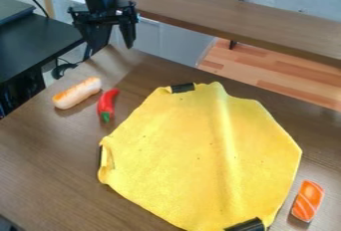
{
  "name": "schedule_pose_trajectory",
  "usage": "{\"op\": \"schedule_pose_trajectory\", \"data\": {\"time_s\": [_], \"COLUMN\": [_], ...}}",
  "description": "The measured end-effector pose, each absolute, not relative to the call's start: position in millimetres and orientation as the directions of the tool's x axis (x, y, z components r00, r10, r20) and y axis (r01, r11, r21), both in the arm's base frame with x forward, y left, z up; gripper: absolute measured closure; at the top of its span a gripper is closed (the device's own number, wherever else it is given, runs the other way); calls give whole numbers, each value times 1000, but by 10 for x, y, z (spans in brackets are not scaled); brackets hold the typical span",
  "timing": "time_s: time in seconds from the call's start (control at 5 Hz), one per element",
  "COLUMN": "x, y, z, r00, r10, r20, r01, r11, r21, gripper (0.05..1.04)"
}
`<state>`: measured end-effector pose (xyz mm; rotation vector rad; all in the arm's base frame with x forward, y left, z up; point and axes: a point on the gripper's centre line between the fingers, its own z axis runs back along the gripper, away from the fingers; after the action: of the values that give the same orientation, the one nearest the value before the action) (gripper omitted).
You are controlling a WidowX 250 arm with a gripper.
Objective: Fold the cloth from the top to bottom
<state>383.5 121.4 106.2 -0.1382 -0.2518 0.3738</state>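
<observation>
Your inventory, left to right, is taking the yellow cloth (193, 150) as its landmark, which is lying spread over the brown tabletop (40, 175).

Item: black side table (40, 41), standing well apart, beyond the cloth's upper left.
Item: pale toy roll (77, 93) with orange patches, lying up and left of the cloth.
Item: left black clip (100, 156), sitting on the cloth's left edge.
Item: red toy chili (108, 103), green end pointing towards you, lying near the cloth's upper left edge and crowding that side.
Item: your gripper (109, 43), hanging beyond the cloth's upper left, its fingers standing apart, gripping nothing.
Item: upper black clip (182, 88), occupying part of the cloth's top edge, where you are folding from.
Item: long brown counter (233, 18), running behind the cloth.
Item: lower black clip (246, 225), sitting at the cloth's bottom edge.
Item: orange toy sushi (308, 201), lying just beside the cloth's lower right edge.
</observation>
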Motion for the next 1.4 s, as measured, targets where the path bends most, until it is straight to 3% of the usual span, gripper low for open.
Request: {"op": "schedule_pose_trajectory", "data": {"time_s": [0.2,0.4,0.6,1.0,1.2,1.4], "x": [3811,3962,4107,4372,4421,4446], "y": [1202,1319,1294,955,974,1014], "z": [889,789,789,496,480,446], "r00": [917,988,989,783,710,685], "r10": [364,123,-130,-576,-629,-652], "r20": [164,89,76,235,317,324], "r01": [-336,-113,138,585,628,637], "r11": [925,988,983,810,769,752], "r21": [-175,-104,-120,40,120,167], "gripper": [83,83,83,83,83,83]}}
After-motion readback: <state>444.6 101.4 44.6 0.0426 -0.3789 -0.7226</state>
